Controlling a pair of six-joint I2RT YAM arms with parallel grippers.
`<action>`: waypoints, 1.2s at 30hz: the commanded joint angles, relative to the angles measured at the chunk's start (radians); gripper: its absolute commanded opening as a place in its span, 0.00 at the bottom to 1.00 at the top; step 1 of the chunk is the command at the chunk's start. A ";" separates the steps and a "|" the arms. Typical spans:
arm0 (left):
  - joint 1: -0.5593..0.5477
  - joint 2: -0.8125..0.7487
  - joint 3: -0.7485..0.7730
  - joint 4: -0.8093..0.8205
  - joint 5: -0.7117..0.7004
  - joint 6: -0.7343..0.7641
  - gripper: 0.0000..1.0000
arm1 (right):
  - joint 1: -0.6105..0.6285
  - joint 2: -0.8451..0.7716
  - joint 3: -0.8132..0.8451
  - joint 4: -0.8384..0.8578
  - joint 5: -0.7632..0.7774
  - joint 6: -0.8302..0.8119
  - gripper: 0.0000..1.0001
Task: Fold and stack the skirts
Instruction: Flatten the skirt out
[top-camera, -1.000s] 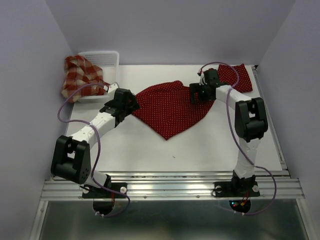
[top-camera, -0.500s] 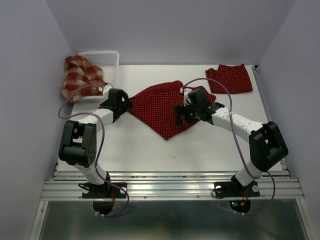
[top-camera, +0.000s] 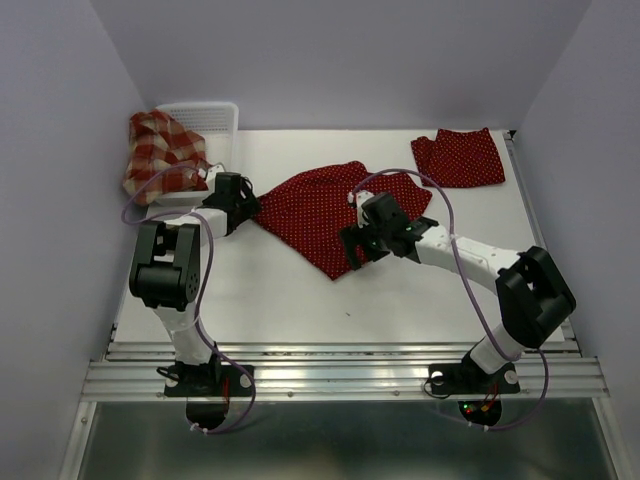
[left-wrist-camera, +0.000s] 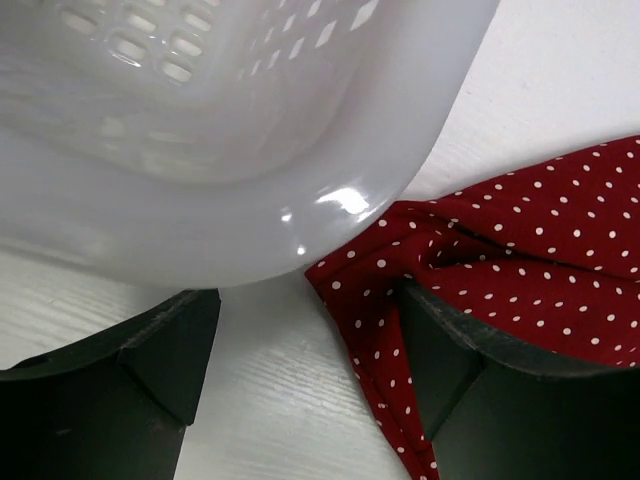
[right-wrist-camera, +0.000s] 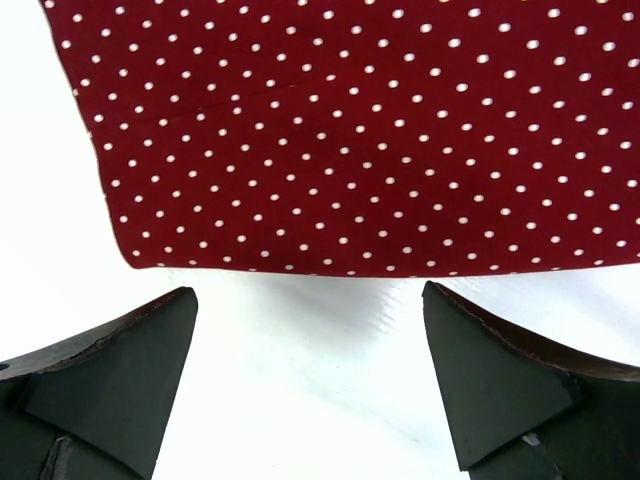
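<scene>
A dark red polka-dot skirt (top-camera: 320, 215) lies spread on the white table (top-camera: 280, 300). My left gripper (top-camera: 238, 196) is at its left corner, beside the basket. In the left wrist view its jaws (left-wrist-camera: 305, 335) stand open, with the skirt's corner (left-wrist-camera: 375, 300) lying between them, against the right finger (left-wrist-camera: 450, 370). My right gripper (top-camera: 352, 245) hovers at the skirt's near right edge, open (right-wrist-camera: 310, 310) over bare table, the hem (right-wrist-camera: 350, 150) just ahead. A second polka-dot skirt (top-camera: 458, 158) lies folded at the back right. The plaid skirt (top-camera: 160, 150) hangs over the basket.
A white mesh basket (top-camera: 208, 120) stands at the back left corner; its rounded wall (left-wrist-camera: 250, 150) fills the left wrist view close ahead of the fingers. Purple walls enclose the table on three sides.
The right gripper left the spread skirt's back right part and came down to the spread skirt's near edge. The left arm folded back, bringing its gripper to the skirt's left corner, jaws slightly narrower.
</scene>
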 joint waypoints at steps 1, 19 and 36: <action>-0.003 0.034 0.043 0.040 0.059 0.031 0.79 | 0.031 -0.027 -0.008 0.023 0.066 0.019 1.00; -0.006 -0.050 -0.042 0.046 0.098 0.002 0.00 | 0.210 0.061 0.009 0.019 0.233 0.176 1.00; -0.020 -0.159 -0.118 0.019 0.088 -0.045 0.00 | 0.276 0.127 -0.045 0.109 0.385 0.381 0.75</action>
